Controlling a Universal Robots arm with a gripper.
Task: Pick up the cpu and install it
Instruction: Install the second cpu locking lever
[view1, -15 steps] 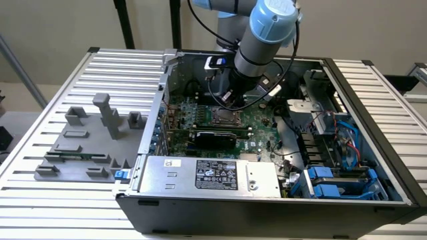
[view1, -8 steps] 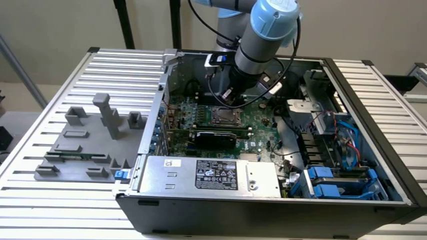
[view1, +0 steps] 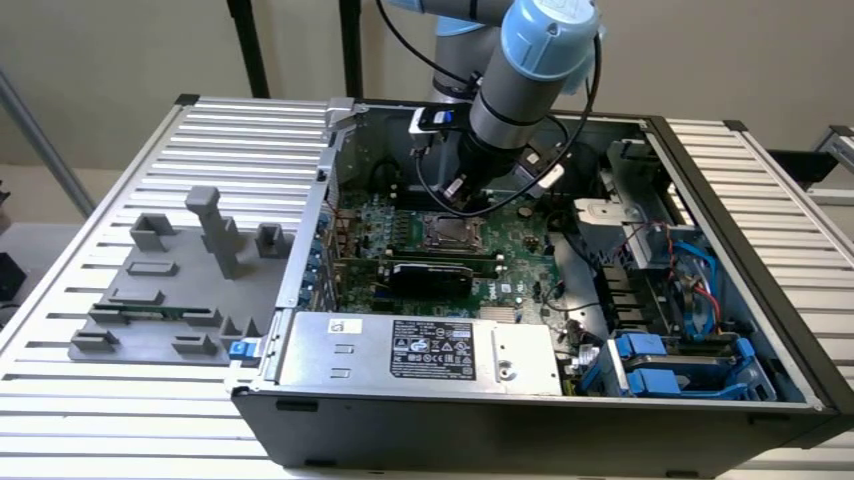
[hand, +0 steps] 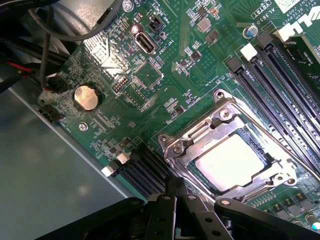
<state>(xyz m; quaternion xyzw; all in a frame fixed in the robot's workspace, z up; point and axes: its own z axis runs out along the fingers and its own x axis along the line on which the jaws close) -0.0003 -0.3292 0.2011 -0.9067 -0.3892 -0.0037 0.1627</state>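
Observation:
The cpu (hand: 235, 162), a pale silver square chip, lies flat inside the socket's metal frame (hand: 220, 112) on the green motherboard (hand: 150, 75). In the exterior view the cpu (view1: 447, 233) sits in the middle of the open computer case. My gripper (view1: 470, 203) hangs just above and slightly behind it, close to the board. In the wrist view the gripper (hand: 175, 186) has its dark fingertips drawn together beside the socket frame's edge, with nothing between them. It does not touch the chip.
Black memory slots (hand: 280, 85) run beside the socket and a coin battery (hand: 86, 96) sits further off. A silver power supply box (view1: 420, 350) fills the case front, blue drive bays (view1: 674, 365) the exterior view's right. A grey fixture (view1: 174, 290) stands on the slatted table.

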